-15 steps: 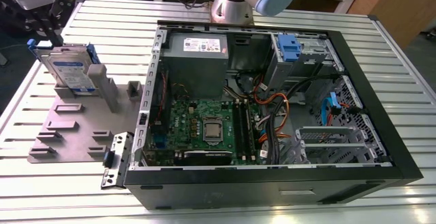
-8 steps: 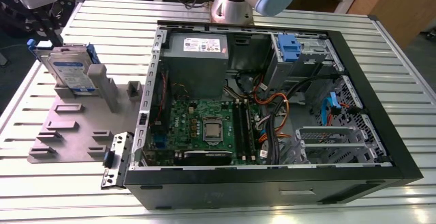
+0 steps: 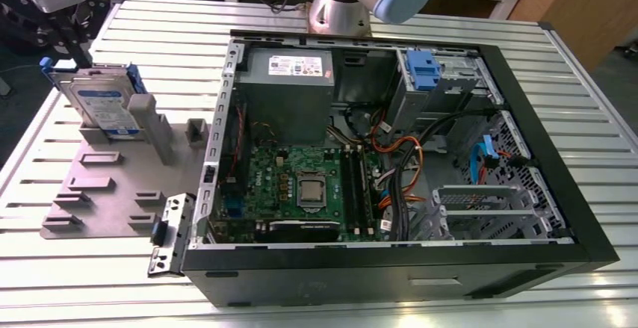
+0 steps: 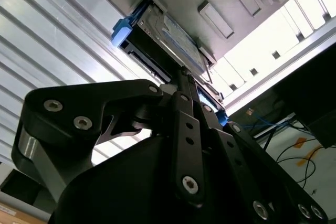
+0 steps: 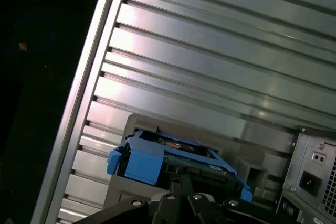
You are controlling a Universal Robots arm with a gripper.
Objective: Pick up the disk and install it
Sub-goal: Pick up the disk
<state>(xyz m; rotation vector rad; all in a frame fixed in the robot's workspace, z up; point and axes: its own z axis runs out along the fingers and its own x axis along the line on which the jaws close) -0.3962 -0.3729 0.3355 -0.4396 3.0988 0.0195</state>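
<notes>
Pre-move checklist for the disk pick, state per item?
1. Disk standing upright in the grey fixture: ok.
2. Blue carrier rail fitted round the disk: ok.
3. Claw lined up at the disk's upper edge, in the second wrist view: ok.
4. Grip on the disk: cannot tell.
5. Computer case lying open, inside exposed: ok.
</notes>
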